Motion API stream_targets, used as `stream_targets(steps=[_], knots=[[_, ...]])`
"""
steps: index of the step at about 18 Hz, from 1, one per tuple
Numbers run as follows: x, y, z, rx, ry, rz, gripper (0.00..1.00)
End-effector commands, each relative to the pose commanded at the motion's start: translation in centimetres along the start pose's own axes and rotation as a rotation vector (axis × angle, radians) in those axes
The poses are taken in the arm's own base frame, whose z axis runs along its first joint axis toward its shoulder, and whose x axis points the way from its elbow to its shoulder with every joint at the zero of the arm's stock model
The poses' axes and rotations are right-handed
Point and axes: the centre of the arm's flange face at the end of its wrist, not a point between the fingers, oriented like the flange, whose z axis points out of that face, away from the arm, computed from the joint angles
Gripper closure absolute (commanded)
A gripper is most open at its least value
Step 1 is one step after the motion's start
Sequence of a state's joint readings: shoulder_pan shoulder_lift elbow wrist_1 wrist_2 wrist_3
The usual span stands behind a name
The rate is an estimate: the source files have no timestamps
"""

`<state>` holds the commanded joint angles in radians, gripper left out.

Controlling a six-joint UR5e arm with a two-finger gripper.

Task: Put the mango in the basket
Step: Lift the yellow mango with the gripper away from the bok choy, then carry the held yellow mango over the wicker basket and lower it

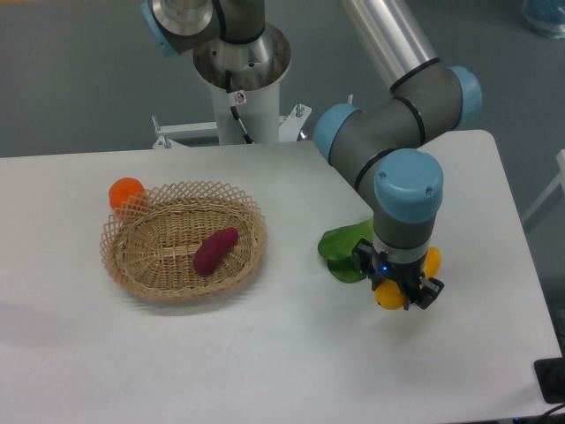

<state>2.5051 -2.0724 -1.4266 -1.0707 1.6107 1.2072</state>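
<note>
The mango (389, 296) is a yellow-orange fruit at the right of the table, mostly hidden under my gripper; its ends show at both sides of the fingers. My gripper (402, 294) points straight down with its fingers around the mango; I cannot tell whether it is lifted off the table. The basket (128, 265) is a shallow oval of tan wicker at the left of the table, well apart from the gripper. A dark purple-red tuber (215, 250) lies inside it.
A round orange fruit (125, 192) sits against the basket's far left rim. A green leafy vegetable (344, 248) lies just left of the gripper. The robot's base column (240, 79) stands behind the table. A dark object (551, 380) is at the table's right front corner.
</note>
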Motion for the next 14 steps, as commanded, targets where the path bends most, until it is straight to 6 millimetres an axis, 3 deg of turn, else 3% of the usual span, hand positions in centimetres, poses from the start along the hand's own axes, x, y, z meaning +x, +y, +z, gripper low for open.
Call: stream_targets(steps=[4, 7, 10, 14], knots=[[2.1, -0.7, 1.5, -0.001, 0.027, 0.022, 0.46], [4.2, -2.2, 1.1, 0.001, 0.033, 0.061, 0.46], [8.1, -4.1, -0.1, 0.006, 0.039, 0.112, 0.46], [12.9, -4.9, -1.1, 0.011, 0.049, 0.165, 0.46]])
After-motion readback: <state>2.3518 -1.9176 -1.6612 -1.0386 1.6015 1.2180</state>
